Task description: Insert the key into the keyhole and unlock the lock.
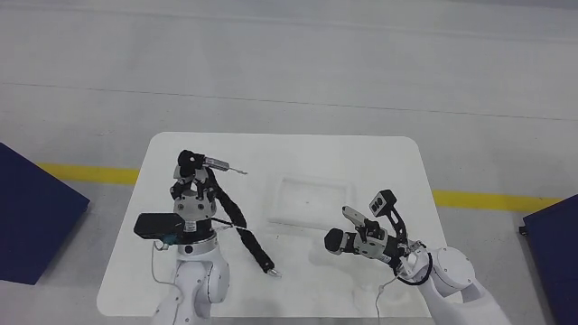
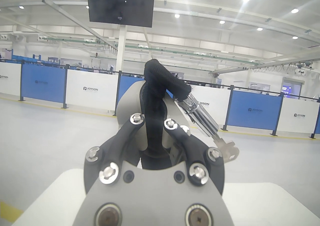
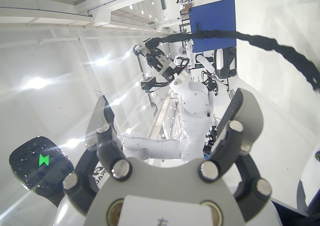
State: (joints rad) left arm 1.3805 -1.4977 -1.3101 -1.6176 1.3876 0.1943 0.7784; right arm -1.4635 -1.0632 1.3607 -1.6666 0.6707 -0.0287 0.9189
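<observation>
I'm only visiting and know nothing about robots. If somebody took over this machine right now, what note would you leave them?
Left gripper: shut on the black cable of the lock, held up above the table.
Right gripper: open and empty, over the table's right side.
Key: sits in the lock's keyhole; nothing grips it.
Cable's far end: loose on the table.
Done: key inserted.
Left: only letting go of the lock; it is already open.
</observation>
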